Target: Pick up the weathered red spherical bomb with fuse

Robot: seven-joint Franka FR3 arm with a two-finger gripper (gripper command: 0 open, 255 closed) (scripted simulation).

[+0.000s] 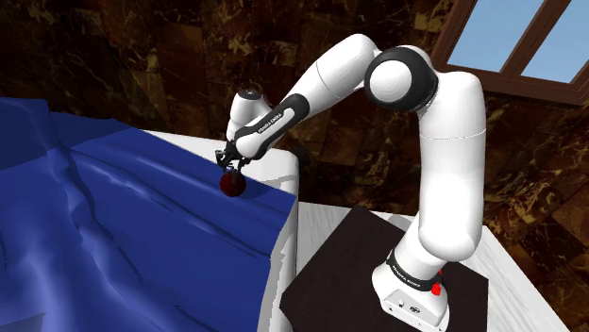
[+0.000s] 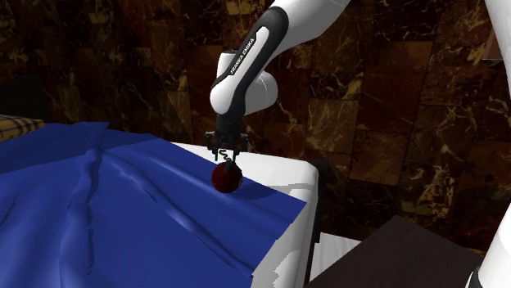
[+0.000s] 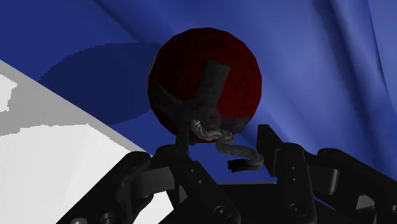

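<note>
Hovering right over the bomb (image 1: 231, 184), my gripper (image 1: 229, 162) points straight down at the end of my arm (image 1: 406, 85), which reaches from the stand (image 1: 378, 255) towards the shoulder view's left. The bomb is a dark red ball with grey bands crossing on top and a pale curly fuse (image 3: 238, 153) rising from where they meet. It sits on the blue cloth (image 1: 142, 217) close to that cloth's edge, just beside the bare white strip of the surface (image 1: 276, 168), and near the surface's corner that faces the stand. In the second exterior view the gripper (image 2: 223, 152) hangs directly above the bomb (image 2: 225, 177), and the coil of the fuse reaches up into it; the ball throws a shadow on the cloth towards that view's right. In the wrist view the bomb (image 3: 203, 76) lies just beyond the gripper (image 3: 222, 143), with the fuse curling back into the gap. I cannot tell whether my gripper has clenched on the fuse or hangs released around it. I also cannot tell whether the ball rests on the cloth or is just clear of it. The cloth is rumpled into long folds. Behind stands a dark brown marbled wall (image 2: 368, 98), with a window (image 1: 510, 38) at the shoulder view's upper right.
</note>
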